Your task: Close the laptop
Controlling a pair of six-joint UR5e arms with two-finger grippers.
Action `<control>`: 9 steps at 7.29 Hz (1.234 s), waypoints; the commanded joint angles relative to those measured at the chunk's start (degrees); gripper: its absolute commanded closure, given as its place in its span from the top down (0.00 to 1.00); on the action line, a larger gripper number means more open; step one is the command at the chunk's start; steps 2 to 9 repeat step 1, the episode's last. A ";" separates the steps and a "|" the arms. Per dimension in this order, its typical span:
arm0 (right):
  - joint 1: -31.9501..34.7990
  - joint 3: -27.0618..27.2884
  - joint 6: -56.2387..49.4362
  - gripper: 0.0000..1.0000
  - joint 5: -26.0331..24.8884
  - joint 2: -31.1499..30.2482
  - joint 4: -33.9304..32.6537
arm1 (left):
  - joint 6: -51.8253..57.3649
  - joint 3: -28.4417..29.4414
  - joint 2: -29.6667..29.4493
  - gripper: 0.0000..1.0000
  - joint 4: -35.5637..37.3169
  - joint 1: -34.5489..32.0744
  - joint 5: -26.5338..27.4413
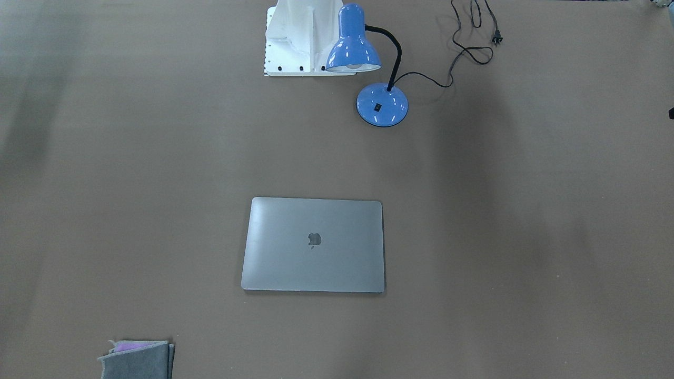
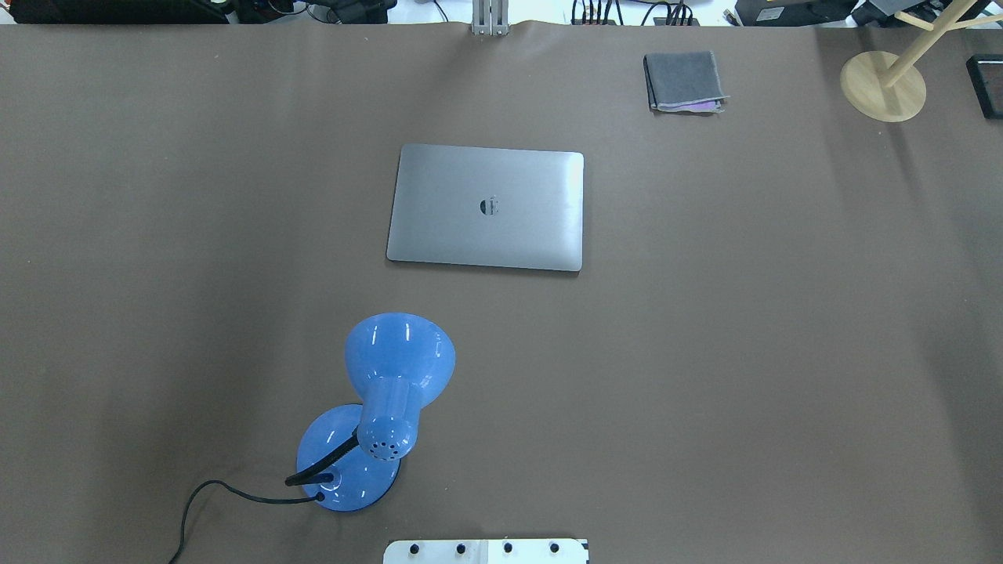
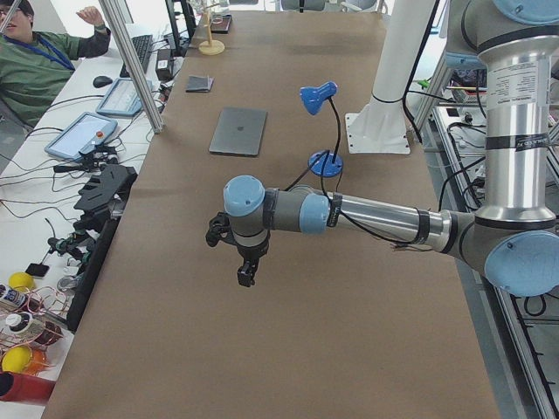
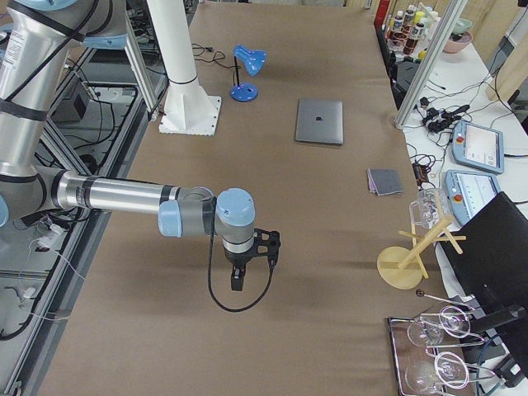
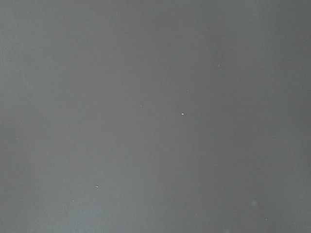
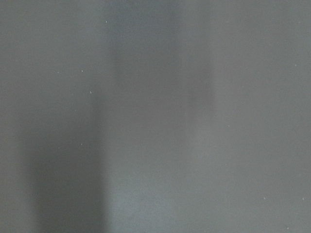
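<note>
The laptop is a slim grey metal one with a dark apple logo. It lies flat on the brown table with its lid down, near the table's middle in the overhead view. My left gripper shows only in the exterior left view, hanging over bare table far from the laptop. My right gripper shows only in the exterior right view, also far from the laptop. I cannot tell whether either is open or shut. Both wrist views show only bare table.
A blue desk lamp stands between the robot base and the laptop, its cord trailing off. A folded grey cloth lies at the far side. A wooden stand is at the far right corner.
</note>
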 commanded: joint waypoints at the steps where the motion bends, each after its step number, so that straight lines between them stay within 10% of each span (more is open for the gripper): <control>1: 0.00 -0.01 -0.03 1.00 0.00 0.09 0.07 | 0.00 0.01 0.00 0.98 0.00 0.04 0.00; 9: 0.00 -0.01 -0.03 1.00 0.00 0.09 0.07 | 0.00 0.01 0.00 0.98 0.00 0.04 0.00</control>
